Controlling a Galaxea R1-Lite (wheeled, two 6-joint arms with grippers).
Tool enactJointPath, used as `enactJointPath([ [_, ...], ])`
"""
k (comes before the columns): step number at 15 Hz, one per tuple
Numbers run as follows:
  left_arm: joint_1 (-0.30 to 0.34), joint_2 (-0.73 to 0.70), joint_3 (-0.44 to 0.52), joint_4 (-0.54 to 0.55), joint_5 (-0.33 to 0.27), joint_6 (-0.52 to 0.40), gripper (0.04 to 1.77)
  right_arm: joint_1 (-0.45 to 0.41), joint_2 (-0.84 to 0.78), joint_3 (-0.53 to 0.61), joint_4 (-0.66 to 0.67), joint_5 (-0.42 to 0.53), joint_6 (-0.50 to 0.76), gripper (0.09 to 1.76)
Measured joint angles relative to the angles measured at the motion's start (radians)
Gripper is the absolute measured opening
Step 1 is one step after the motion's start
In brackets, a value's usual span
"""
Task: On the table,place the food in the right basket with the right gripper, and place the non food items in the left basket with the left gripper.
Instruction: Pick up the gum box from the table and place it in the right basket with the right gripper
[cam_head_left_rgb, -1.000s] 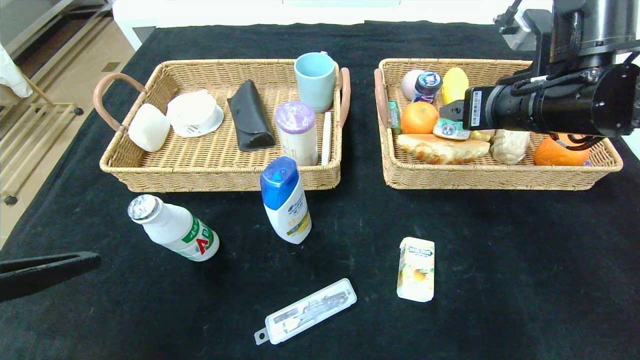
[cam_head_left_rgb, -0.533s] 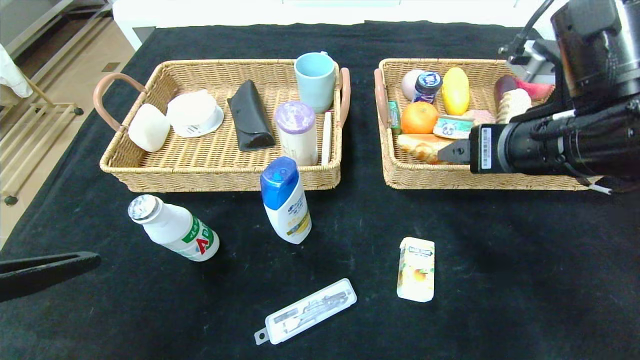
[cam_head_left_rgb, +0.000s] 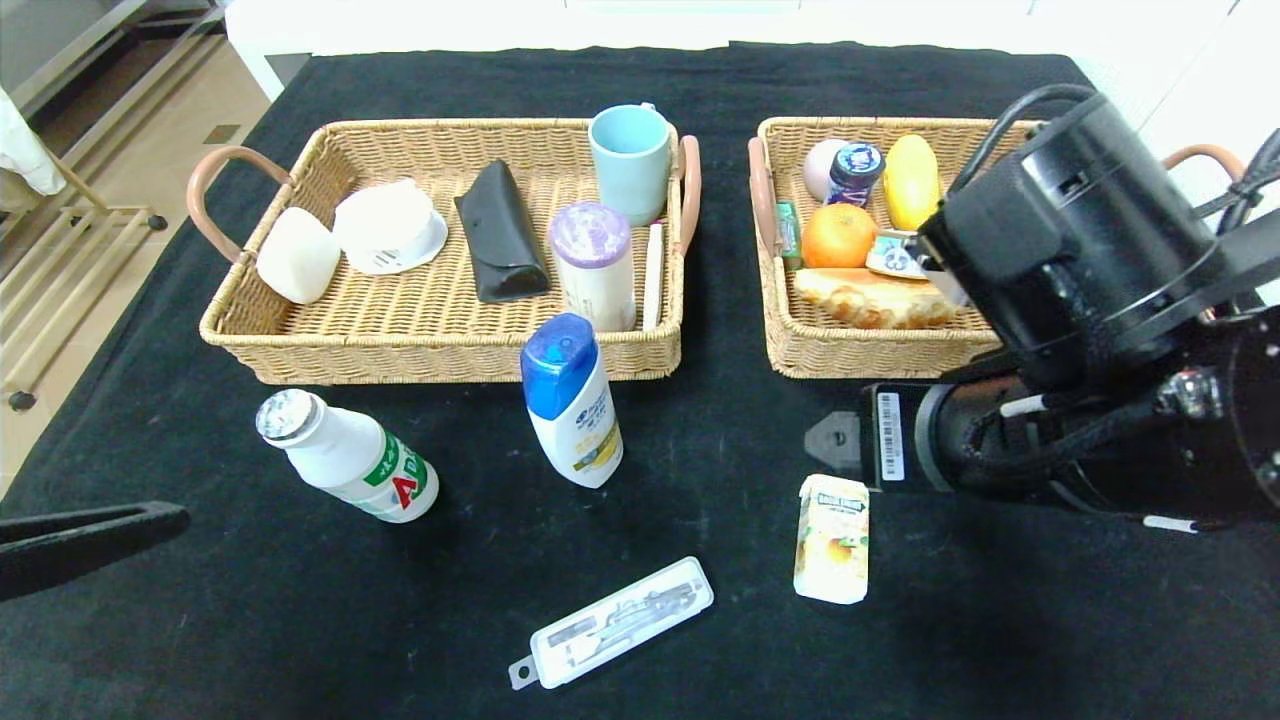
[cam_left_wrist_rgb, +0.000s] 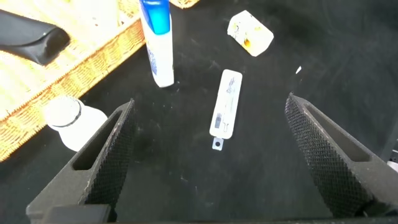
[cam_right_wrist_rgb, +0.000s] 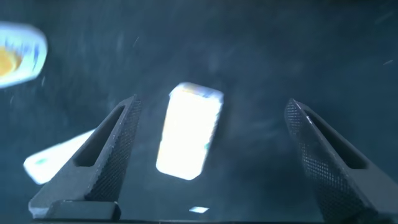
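Note:
On the black table (cam_head_left_rgb: 1000, 620) lie the juice carton (cam_head_left_rgb: 832, 538), a white foil-capped drink bottle (cam_head_left_rgb: 350, 458), the blue-capped shampoo bottle (cam_head_left_rgb: 572, 400) and a flat clear tool case (cam_head_left_rgb: 615, 622). My right gripper (cam_head_left_rgb: 822, 440) hangs open just above the carton's far end. From its wrist the carton (cam_right_wrist_rgb: 188, 132) shows below and between the spread jaws of the right gripper (cam_right_wrist_rgb: 210, 106), untouched. The croissant (cam_head_left_rgb: 870, 298) and tin can (cam_head_left_rgb: 895, 255) lie in the right basket (cam_head_left_rgb: 870, 355). My left gripper (cam_head_left_rgb: 175, 520) rests at the front left, and the left gripper (cam_left_wrist_rgb: 210, 104) is open and empty, with the tool case (cam_left_wrist_rgb: 226, 102) beyond it.
The left basket (cam_head_left_rgb: 440, 365) holds a blue cup (cam_head_left_rgb: 630, 160), a black pouch (cam_head_left_rgb: 500, 245), a purple-lidded jar (cam_head_left_rgb: 593, 262) and white items. The right basket also holds an orange (cam_head_left_rgb: 838, 236) and other fruit. My bulky right arm (cam_head_left_rgb: 1080, 330) covers that basket's right half.
My right arm left the right basket and swung down and toward me to the juice carton, jaws spreading wider. The tin can stayed in the basket. The left arm has not moved.

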Motion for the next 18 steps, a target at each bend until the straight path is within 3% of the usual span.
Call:
enactJointPath([
  [4,0.000,-0.005,-0.001,0.000,0.000,0.000,1.72,0.049,0.062,-0.017,0.038,0.026,0.044,1.69],
  [18,0.000,-0.014,0.002,0.001,0.000,0.013,1.72,0.030,0.170,-0.014,0.061,0.021,0.096,1.65],
])
